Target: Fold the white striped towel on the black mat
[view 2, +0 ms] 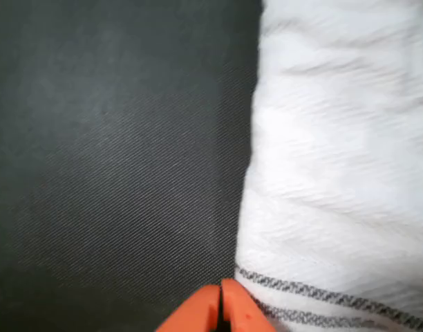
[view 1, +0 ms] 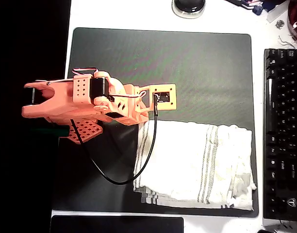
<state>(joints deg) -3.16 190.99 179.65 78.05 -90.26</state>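
Where the overhead view looks down, the white striped towel [view 1: 194, 165] lies folded over on the lower right part of the black mat [view 1: 187, 68], its grey-green stripe bands running near the left edge and across the middle. The orange arm [view 1: 85, 102] reaches in from the left above the mat, ending just over the towel's upper left corner, with a black cable [view 1: 114, 180] looping from it across the mat. A black keyboard [view 1: 283, 131] sits to the right of the mat.

At the wrist view's bottom edge, the gripper [view 2: 220, 308] shows its two orange fingertips pressed together with nothing between them, right at the towel's striped edge where cloth meets mat.
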